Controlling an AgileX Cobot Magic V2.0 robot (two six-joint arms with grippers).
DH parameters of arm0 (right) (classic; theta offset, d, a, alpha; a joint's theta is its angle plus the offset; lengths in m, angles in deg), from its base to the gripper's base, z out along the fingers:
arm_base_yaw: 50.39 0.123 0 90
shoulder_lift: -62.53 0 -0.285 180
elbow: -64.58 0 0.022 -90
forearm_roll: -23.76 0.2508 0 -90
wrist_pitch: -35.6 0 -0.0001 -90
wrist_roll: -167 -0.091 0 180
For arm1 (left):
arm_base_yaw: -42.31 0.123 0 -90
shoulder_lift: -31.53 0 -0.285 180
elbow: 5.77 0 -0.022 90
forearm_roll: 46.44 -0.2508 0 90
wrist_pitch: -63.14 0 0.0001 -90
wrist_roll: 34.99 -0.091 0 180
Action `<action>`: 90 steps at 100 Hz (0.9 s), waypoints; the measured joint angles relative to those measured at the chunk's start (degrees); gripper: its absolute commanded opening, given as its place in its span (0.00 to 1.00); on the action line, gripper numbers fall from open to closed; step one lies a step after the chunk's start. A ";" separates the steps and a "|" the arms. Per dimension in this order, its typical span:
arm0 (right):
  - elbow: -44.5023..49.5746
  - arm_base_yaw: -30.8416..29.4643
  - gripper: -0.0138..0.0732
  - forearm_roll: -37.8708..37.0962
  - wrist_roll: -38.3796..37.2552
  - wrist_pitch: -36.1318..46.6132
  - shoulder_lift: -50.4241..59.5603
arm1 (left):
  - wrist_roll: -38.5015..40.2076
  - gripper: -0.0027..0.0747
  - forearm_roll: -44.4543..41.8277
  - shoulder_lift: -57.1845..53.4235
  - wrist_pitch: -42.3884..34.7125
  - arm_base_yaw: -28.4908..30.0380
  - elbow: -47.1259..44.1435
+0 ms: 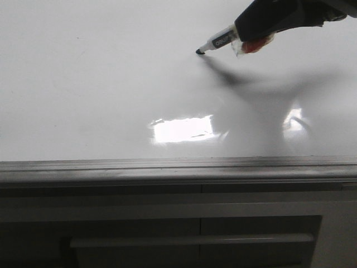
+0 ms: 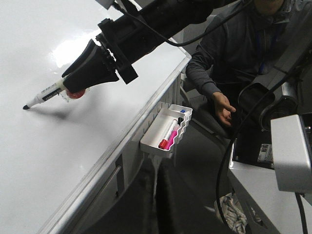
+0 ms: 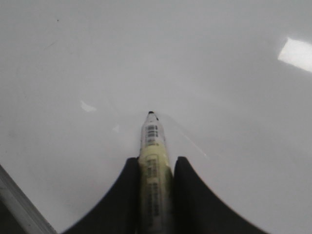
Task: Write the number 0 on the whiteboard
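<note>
While one whiteboard (image 1: 83, 84) lies unmarked, the right claw (image 3: 155, 168) pinches one marker (image 1: 216, 42), tip touching it.

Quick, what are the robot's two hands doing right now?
Right gripper: shut on the marker, whose tip is at the whiteboard.
Left gripper: shut and holding nothing.

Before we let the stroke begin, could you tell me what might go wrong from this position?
1. The marker leans steeply, its tip near the whiteboard; poor contact could leave a faint, broken line.
2. The right gripper grips only the barrel's rear, so pressing may make the marker slip or pivot.
3. No ink is visible on the board, so a dry tip would go unnoticed.
</note>
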 measured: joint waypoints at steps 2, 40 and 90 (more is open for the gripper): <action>-0.02 0.00 0.10 0.15 -0.09 0.11 -0.18 | 0.00 0.01 -0.01 0.00 0.00 0.00 0.00; -0.36 0.00 0.10 1.04 -0.09 -6.44 -1.86 | 0.00 0.01 0.14 0.00 -0.02 0.00 0.00; -0.45 0.10 0.10 -14.01 -15.87 -16.86 -0.65 | 0.00 0.01 0.44 0.00 -0.12 0.00 0.00</action>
